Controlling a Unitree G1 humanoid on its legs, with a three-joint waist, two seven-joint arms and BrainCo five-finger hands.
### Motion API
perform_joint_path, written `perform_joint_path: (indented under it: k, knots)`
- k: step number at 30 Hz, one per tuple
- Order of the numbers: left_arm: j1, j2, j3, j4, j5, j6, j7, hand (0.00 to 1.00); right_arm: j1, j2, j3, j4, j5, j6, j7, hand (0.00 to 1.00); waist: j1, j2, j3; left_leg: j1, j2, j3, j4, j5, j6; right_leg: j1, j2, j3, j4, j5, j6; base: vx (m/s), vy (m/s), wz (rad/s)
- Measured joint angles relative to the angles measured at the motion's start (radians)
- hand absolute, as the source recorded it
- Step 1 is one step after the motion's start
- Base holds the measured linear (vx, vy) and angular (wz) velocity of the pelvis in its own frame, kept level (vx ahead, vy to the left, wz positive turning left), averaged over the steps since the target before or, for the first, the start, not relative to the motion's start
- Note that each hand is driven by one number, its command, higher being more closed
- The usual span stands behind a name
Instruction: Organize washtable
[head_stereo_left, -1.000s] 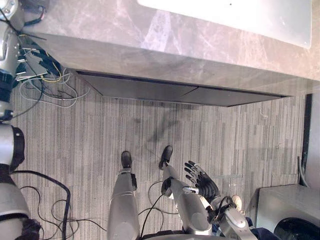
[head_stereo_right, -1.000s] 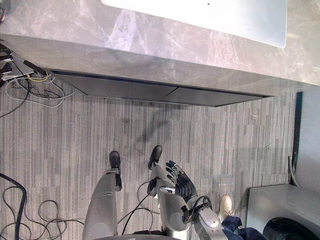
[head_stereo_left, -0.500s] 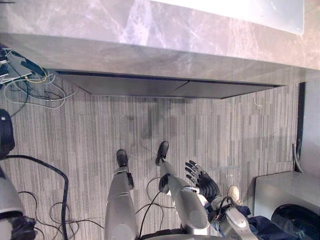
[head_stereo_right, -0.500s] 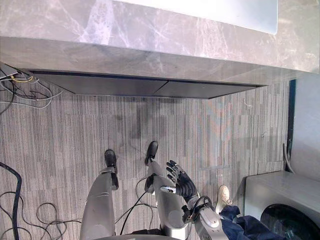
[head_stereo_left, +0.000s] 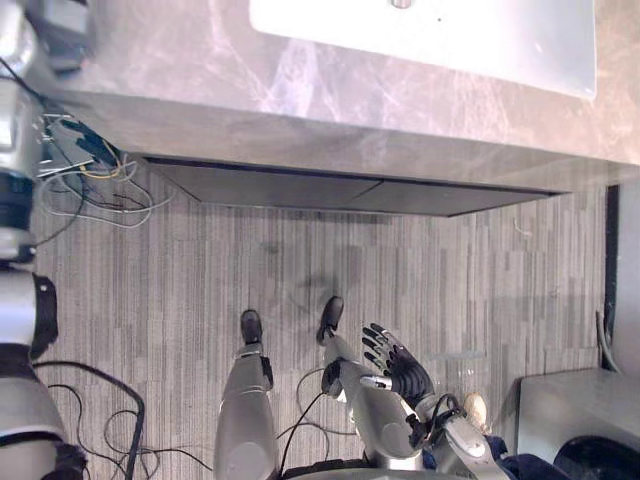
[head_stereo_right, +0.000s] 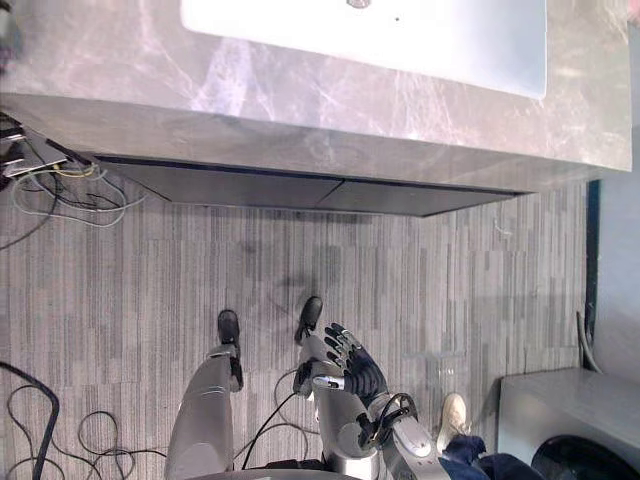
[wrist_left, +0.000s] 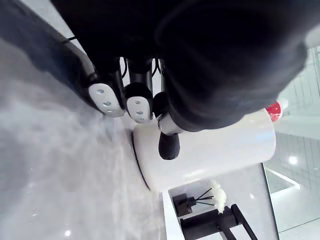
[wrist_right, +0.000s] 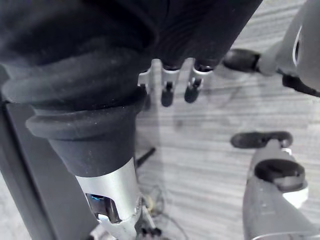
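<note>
The grey marble washtable (head_stereo_left: 300, 95) runs across the top, with a white basin (head_stereo_left: 450, 35) sunk into it. In the left wrist view a white cylindrical container (wrist_left: 220, 150) with a red piece at its far end stands on the marble. My left hand (wrist_left: 139, 102) is closed right beside its base, with the thumb tip in front of its wall and the fingers (wrist_left: 105, 97) next to it, not round it. My right hand (head_stereo_left: 400, 365) hangs low over the carpet, open and holding nothing, with relaxed fingers (wrist_right: 172, 92).
A black faucet (wrist_left: 215, 225) and a small dark bottle with reeds (wrist_left: 187, 204) stand beyond the white container. Loose cables (head_stereo_left: 90, 170) lie under the counter's left end. A grey box (head_stereo_left: 570, 410) and a person's shoe (head_stereo_left: 475, 408) are at lower right.
The camera has swung, so more of the basin shows at the top. My left arm stands along the left edge again. The right hand still hangs low.
</note>
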Motion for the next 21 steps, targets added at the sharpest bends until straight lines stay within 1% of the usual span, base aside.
perform_joint_path:
  k: [2, 3, 5, 6, 7, 9, 11, 12, 13, 14, 15, 16, 17, 18, 20, 21]
  knots:
    - [0.037, -0.024, 0.008, -0.004, 0.0, 0.0, 0.0, 1.0, -0.001, -0.002, -0.004, 0.006, 0.0, 0.006, 0.0, 0.0, 0.007, 0.021, -0.012, 0.011, -0.004, -0.001, -0.009, 0.002, 0.0, 0.006, 0.0, -0.002, 0.0, 0.0, 0.0, 0.05, 0.044, 0.03]
    - [0.077, -0.041, 0.008, -0.005, 0.0, 0.008, -0.008, 1.0, -0.004, -0.002, -0.004, 0.018, 0.0, 0.016, 0.0, 0.0, 0.011, 0.046, -0.027, 0.037, -0.011, -0.001, -0.03, 0.009, 0.001, 0.022, -0.002, -0.002, 0.0, 0.0, 0.0, 0.06, 0.06, 0.01]
    - [0.127, -0.063, 0.008, -0.009, 0.0, 0.018, -0.021, 1.0, -0.005, -0.003, -0.003, 0.035, -0.001, 0.021, 0.0, 0.0, 0.011, 0.069, -0.045, 0.076, -0.012, -0.001, -0.06, 0.018, 0.002, 0.047, -0.006, -0.002, 0.0, 0.0, 0.0, 0.05, 0.062, -0.01]
    - [0.146, -0.07, 0.009, -0.011, 0.0, 0.019, -0.021, 1.0, -0.004, -0.003, -0.003, 0.039, -0.001, 0.022, 0.0, 0.0, 0.011, 0.076, -0.054, 0.085, -0.013, 0.0, -0.069, 0.02, 0.002, 0.052, -0.007, -0.002, 0.0, 0.0, 0.0, 0.03, 0.065, -0.05]
    - [0.173, -0.084, 0.01, -0.012, 0.0, 0.022, -0.021, 1.0, -0.004, -0.003, -0.003, 0.044, -0.003, 0.023, 0.0, 0.0, 0.011, 0.085, -0.077, 0.097, -0.016, 0.004, -0.081, 0.024, 0.003, 0.055, -0.01, 0.0, 0.0, -0.001, 0.0, 0.03, 0.064, -0.06]
    - [0.214, -0.107, 0.04, -0.029, 0.0, 0.031, -0.02, 1.0, -0.004, -0.001, -0.003, 0.046, -0.024, 0.028, -0.001, 0.0, 0.009, 0.085, -0.091, 0.137, -0.022, 0.007, -0.094, 0.027, 0.004, 0.088, -0.016, 0.002, 0.0, -0.013, 0.014, 0.02, 0.059, -0.03]
    - [0.247, -0.119, 0.049, -0.042, -0.001, 0.031, -0.021, 1.0, -0.003, 0.0, -0.006, 0.052, -0.036, 0.037, -0.002, 0.0, 0.009, 0.089, -0.104, 0.164, -0.023, 0.011, -0.094, 0.024, 0.004, 0.112, -0.02, 0.0, 0.005, -0.034, 0.015, 0.01, 0.037, -0.01]
    - [0.26, -0.129, 0.056, -0.042, -0.001, 0.033, -0.02, 1.0, -0.005, 0.0, -0.007, 0.058, -0.038, 0.038, -0.002, 0.0, 0.009, 0.092, -0.108, 0.176, -0.021, 0.014, -0.092, 0.02, 0.003, 0.112, -0.023, 0.001, 0.031, -0.052, 0.012, 0.0, 0.043, -0.12]
    - [0.29, -0.146, 0.069, -0.042, -0.001, 0.039, -0.02, 1.0, -0.011, 0.003, -0.009, 0.076, -0.037, 0.043, -0.005, 0.0, 0.011, 0.1, -0.107, 0.212, -0.013, 0.019, -0.086, -0.006, 0.0, 0.103, -0.035, 0.004, 0.136, -0.114, 0.013, 0.02, 0.056, -0.12]
    - [0.318, -0.154, 0.069, -0.042, -0.001, 0.043, -0.021, 1.0, -0.006, 0.01, -0.014, 0.086, -0.033, 0.049, -0.007, 0.0, 0.004, 0.1, -0.107, 0.248, -0.011, 0.017, -0.078, -0.031, 0.002, 0.093, -0.054, 0.002, 0.246, -0.16, 0.024, 0.04, 0.051, -0.22]
    - [0.366, -0.169, 0.072, -0.042, -0.001, 0.046, -0.021, 1.0, 0.001, 0.014, -0.025, 0.092, -0.021, 0.066, -0.014, 0.0, -0.002, 0.117, -0.107, 0.3, 0.006, 0.017, -0.059, -0.062, 0.001, 0.049, -0.083, -0.019, 0.462, -0.198, 0.004, 0.03, 0.032, -0.14]
    - [0.381, -0.173, 0.072, -0.042, -0.001, 0.046, -0.022, 1.0, 0.002, 0.016, -0.031, 0.093, -0.018, 0.068, -0.018, 0.0, -0.007, 0.127, -0.109, 0.313, 0.016, 0.017, -0.057, -0.064, 0.002, 0.024, -0.096, -0.028, 0.537, -0.192, -0.005, 0.03, 0.011, -0.09]
    - [0.386, -0.175, 0.072, -0.042, -0.001, 0.046, -0.023, 1.0, 0.003, 0.021, -0.037, 0.093, -0.017, 0.069, -0.019, 0.0, -0.015, 0.129, -0.11, 0.322, 0.019, 0.016, -0.057, -0.065, 0.002, 0.003, -0.111, -0.032, 0.607, -0.188, -0.008, 0.03, -0.025, 0.18]
    - [0.411, -0.176, 0.082, -0.069, -0.001, 0.045, -0.02, 1.0, -0.004, 0.031, -0.044, 0.099, -0.017, 0.078, -0.02, 0.0, -0.02, 0.133, -0.123, 0.333, 0.022, 0.013, -0.076, -0.066, 0.004, -0.043, -0.142, -0.046, 0.687, -0.217, -0.016, 0.08, -0.086, 0.17]
    - [0.441, -0.179, 0.083, -0.094, -0.002, 0.041, -0.02, 1.0, -0.016, 0.033, -0.048, 0.113, -0.011, 0.084, -0.022, 0.0, -0.012, 0.135, -0.128, 0.344, 0.031, 0.013, -0.102, -0.063, 0.0, -0.04, -0.145, -0.07, 0.619, -0.248, -0.007, 0.09, -0.123, 0.06]
    - [0.463, -0.183, 0.082, -0.101, -0.002, 0.04, -0.02, 1.0, -0.021, 0.037, -0.052, 0.117, -0.005, 0.088, -0.023, 0.0, -0.011, 0.142, -0.133, 0.342, 0.042, 0.008, -0.117, -0.056, -0.012, -0.033, -0.14, -0.083, 0.513, -0.245, 0.001, 0.18, -0.186, 0.12]
